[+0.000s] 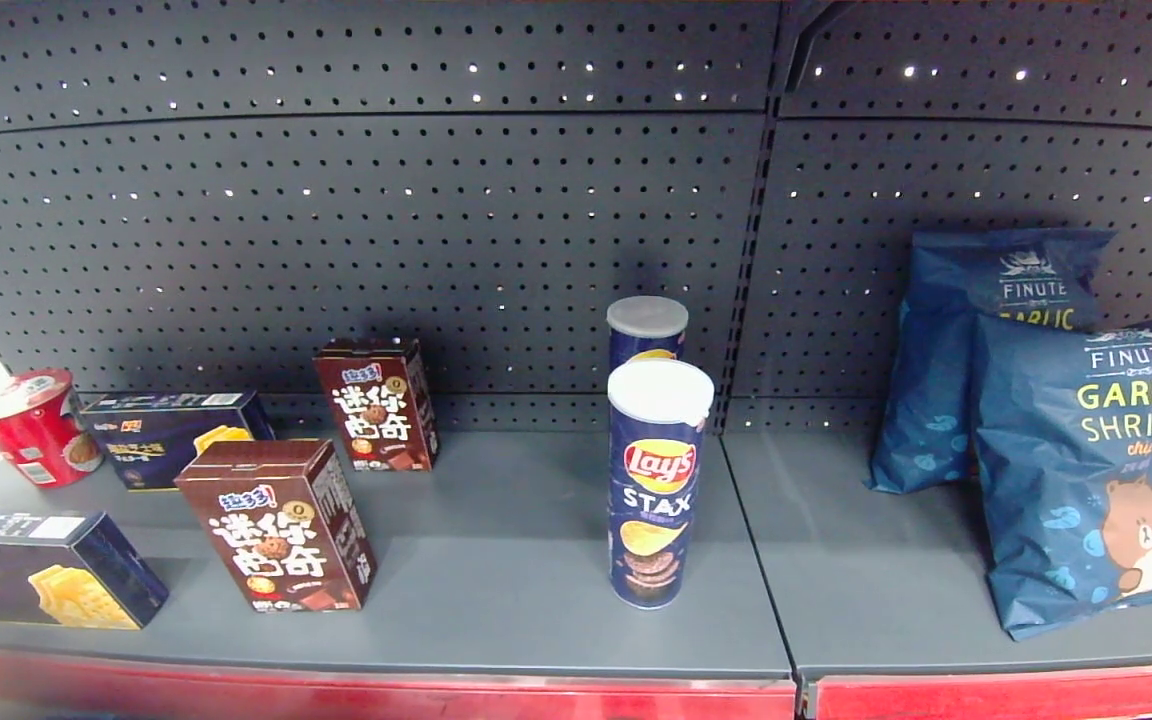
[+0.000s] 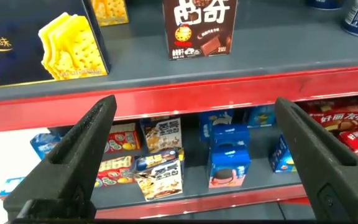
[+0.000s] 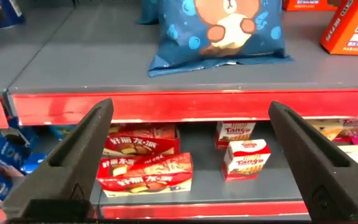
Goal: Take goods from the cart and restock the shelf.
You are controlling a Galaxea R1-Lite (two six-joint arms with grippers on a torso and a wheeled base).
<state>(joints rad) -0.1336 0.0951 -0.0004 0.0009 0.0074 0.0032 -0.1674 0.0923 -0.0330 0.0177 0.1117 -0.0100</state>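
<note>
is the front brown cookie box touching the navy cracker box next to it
Apart. The head view shows a strip of bare grey shelf between the front brown box and the navy cracker box.
</note>
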